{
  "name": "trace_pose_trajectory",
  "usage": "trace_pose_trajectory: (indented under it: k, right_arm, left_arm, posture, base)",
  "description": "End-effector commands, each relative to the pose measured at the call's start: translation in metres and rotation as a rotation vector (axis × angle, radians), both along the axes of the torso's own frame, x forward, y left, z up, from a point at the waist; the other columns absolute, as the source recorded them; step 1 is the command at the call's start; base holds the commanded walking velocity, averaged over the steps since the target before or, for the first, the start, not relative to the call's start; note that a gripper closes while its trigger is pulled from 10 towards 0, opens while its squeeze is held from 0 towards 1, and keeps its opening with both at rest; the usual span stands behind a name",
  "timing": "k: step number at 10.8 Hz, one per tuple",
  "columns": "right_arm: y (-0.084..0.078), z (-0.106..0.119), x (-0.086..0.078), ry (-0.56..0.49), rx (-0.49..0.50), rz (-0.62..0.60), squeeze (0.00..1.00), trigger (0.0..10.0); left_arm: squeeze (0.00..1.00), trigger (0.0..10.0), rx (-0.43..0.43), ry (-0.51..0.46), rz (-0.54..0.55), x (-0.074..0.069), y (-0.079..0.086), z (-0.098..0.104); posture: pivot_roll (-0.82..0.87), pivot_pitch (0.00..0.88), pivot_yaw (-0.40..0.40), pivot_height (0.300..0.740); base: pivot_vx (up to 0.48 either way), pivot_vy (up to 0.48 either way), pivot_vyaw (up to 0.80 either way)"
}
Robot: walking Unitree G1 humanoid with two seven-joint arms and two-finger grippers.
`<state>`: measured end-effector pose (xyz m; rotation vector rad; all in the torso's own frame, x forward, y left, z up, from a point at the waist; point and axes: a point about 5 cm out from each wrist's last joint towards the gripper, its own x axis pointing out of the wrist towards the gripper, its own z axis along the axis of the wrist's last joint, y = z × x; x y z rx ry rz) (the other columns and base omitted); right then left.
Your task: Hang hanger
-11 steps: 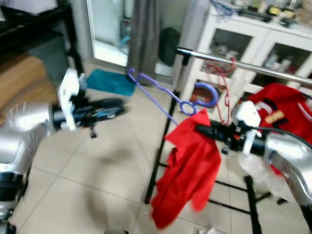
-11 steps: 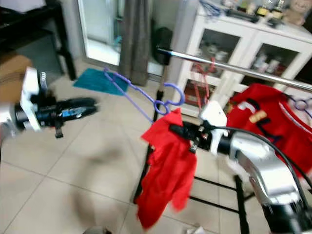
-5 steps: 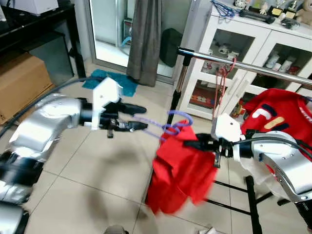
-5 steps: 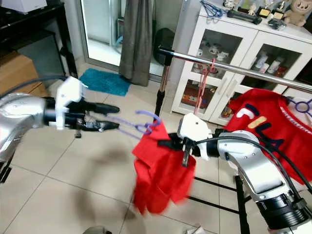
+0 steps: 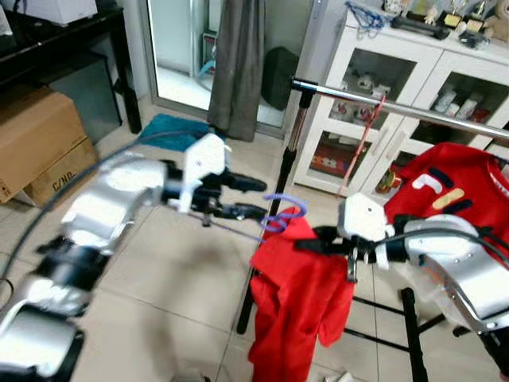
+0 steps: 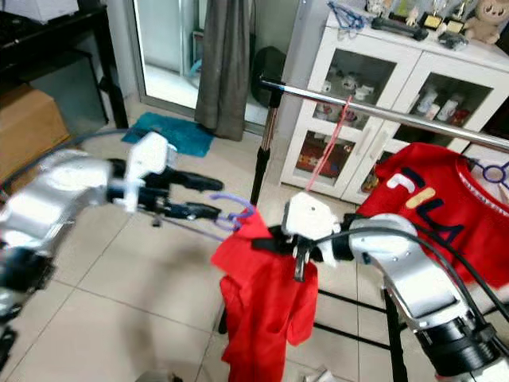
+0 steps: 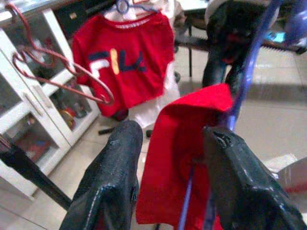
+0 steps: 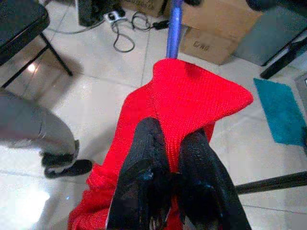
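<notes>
Two silver arms reach forward over the tiled floor [image 5: 159, 270] in front of a metal clothes rail [image 5: 398, 107]. The left end effector [image 5: 256, 199] has its two black fingers [image 7: 115, 177] spread apart, one above the other in the head views, and the thin purple arm of the hanger [image 5: 280, 215] passes beneath them; whether either finger touches it cannot be told. The hanger's curled hook sits just beyond the fingertips, well below the rail and in front of the rail's black upright post [image 5: 274, 203].

A red garment [image 5: 298, 302] drapes from the hanger and hangs down toward the floor, its top fold bunched just beside the hook. The right end effector [image 5: 310, 243] is clamped on that top fold: in the right wrist view both fingers [image 8: 144, 158] press together into the red cloth, with the purple hanger rising from the fold beyond them.

On the rail, a red wire hanger [image 5: 364, 131] hangs near the post end. Farther along, a red T-shirt [image 5: 453, 191] with white and blue lettering hangs spread out. Behind the rail stands a white cabinet [image 5: 413, 79] with glass doors. A grey curtain [image 5: 238, 64] hangs by a doorway, a teal mat [image 5: 171, 131] lies on the floor below it, and a cardboard box [image 5: 40, 143] sits at the robot's left.
</notes>
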<state>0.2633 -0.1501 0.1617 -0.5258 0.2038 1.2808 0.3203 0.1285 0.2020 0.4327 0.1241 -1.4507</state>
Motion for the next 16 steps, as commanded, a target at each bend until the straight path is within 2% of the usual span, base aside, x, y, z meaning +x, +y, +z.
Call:
trace_pose_trajectory:
  k: [1, 3, 5, 7, 10, 12, 14, 16]
  right_arm:
    - [0.003, 0.009, -0.003, -0.047, 0.0, 0.045, 0.0, 10.0]
    - [0.004, 0.009, -0.004, -0.05, -0.007, 0.053, 0.0, 10.0]
    - [0.004, 0.008, -0.005, -0.049, -0.01, 0.056, 0.0, 10.0]
    - [0.002, 0.007, -0.004, -0.045, -0.018, 0.049, 0.0, 10.0]
    - [0.0, 0.006, -0.002, -0.038, -0.029, 0.046, 0.0, 10.0]
    - [-0.001, 0.005, -0.002, -0.034, -0.031, 0.043, 0.0, 10.0]
    - [-0.004, 0.003, -0.002, -0.027, -0.04, 0.036, 0.0, 10.0]
    - [-0.005, 0.002, -0.001, -0.022, -0.043, 0.03, 0.0, 10.0]
  left_arm:
    - [0.0, 10.0, 0.031, -0.005, -0.03, 0.002, -0.006, 0.001]
    - [0.0, 10.0, 0.081, 0.037, -0.072, 0.002, -0.009, -0.011]
    - [0.0, 10.0, 0.017, 0.086, -0.11, 0.001, -0.017, -0.01]
    - [0.0, 10.0, -0.01, 0.107, -0.117, 0.001, -0.016, -0.007]
    - [0.0, 10.0, 0.04, 0.14, -0.161, -0.004, -0.004, -0.009]
    - [0.0, 10.0, 0.056, 0.127, -0.194, -0.006, -0.004, -0.008]
    - [0.0, 10.0, 0.108, 0.095, -0.193, -0.005, 0.002, -0.005]
    - [0.0, 10.0, 0.164, 0.081, -0.235, -0.01, 0.008, -0.006]
  posture:
    - [0.13, 0.0, -0.108, 0.74]
    - [0.12, 0.0, -0.099, 0.74]
    - [0.12, 0.0, -0.097, 0.74]
    - [0.12, 0.0, -0.096, 0.74]
    - [0.12, 0.0, -0.1, 0.74]
    - [0.12, 0.0, -0.101, 0.74]
    - [0.12, 0.0, -0.101, 0.74]
    - [0.12, 0.0, -0.101, 0.74]
  base:
    - [0.0, 0.0, 0.0]
    - [0.0, 0.0, 0.0]
    - [0.0, 0.0, 0.0]
    - [0.0, 0.0, 0.0]
    - [0.0, 0.0, 0.0]
    - [0.0, 0.0, 0.0]
    - [0.0, 0.0, 0.0]
    - [0.0, 0.0, 0.0]
